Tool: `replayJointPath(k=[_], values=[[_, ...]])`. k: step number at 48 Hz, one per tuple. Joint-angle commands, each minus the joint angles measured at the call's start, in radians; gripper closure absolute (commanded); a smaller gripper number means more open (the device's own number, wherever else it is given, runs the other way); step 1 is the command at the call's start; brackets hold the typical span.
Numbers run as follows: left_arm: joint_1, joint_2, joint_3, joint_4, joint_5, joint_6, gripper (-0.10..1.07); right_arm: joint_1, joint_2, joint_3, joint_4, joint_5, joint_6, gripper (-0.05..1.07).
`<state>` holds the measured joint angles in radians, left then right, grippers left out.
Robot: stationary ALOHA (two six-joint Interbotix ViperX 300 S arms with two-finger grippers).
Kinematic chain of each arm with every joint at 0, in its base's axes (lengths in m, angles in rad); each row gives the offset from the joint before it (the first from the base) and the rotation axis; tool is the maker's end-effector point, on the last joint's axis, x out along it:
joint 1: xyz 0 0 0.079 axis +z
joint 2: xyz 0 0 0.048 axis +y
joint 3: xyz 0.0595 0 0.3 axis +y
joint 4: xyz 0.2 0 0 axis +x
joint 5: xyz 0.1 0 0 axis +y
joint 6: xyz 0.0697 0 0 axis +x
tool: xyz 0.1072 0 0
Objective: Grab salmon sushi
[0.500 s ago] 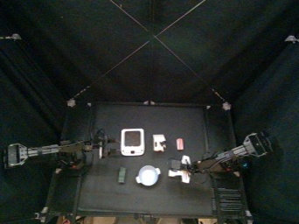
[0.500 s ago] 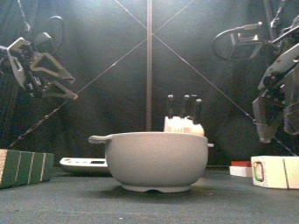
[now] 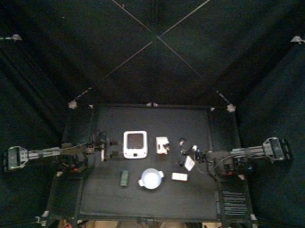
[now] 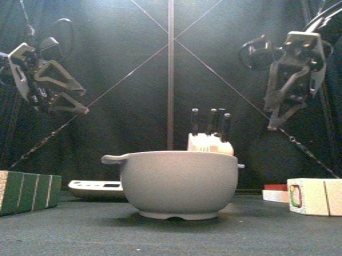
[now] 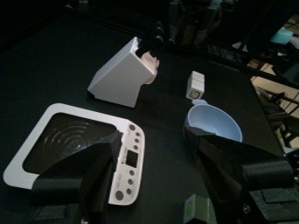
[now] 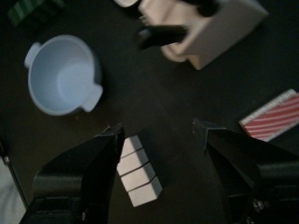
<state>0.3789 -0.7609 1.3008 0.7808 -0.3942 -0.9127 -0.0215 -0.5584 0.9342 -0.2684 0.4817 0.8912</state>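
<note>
A robot test pen: black curtains (image 3: 48, 53) enclose a small black surface (image 3: 107, 183) (two arms alongside).

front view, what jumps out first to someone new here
A pale grey bowl with side handles fills the middle foreground, with a knife block showing behind it. The left gripper and the open right gripper hang high on either side.

**No Legible Text**

Nothing could be read. The white device (image 5: 87, 156) carried a curved-line emblem on its dark panel and a strip of small marks along one edge, all too small to make out. The striped card (image 6: 274, 117) showed only stripes.
</note>
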Motion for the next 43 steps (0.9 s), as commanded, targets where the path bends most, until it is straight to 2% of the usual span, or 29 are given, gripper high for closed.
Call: replayJointPath(k=[1,6,12,28,43], values=[[0.003,0.003,-0.012,-0.003,-0.008,0.002,0.05,-0.094,-0.006,-0.002,0.017,0.014,0.089,0.08],[0.003,0.003,-0.012,-0.003,-0.008,0.002,0.05,-0.143,0.008,0.021,0.014,0.028,0.164,0.08],[0.003,0.003,-0.012,-0.003,-0.008,0.002,0.05,-0.163,0.029,0.034,-0.002,0.04,0.199,0.08],[0.009,0.003,-0.012,-0.003,-0.008,0.002,0.05,-0.265,0.127,0.029,-0.037,0.055,0.199,0.08],[0.009,0.003,-0.009,-0.003,-0.006,0.002,0.05,-0.311,0.21,0.021,-0.069,0.035,0.199,0.08]])
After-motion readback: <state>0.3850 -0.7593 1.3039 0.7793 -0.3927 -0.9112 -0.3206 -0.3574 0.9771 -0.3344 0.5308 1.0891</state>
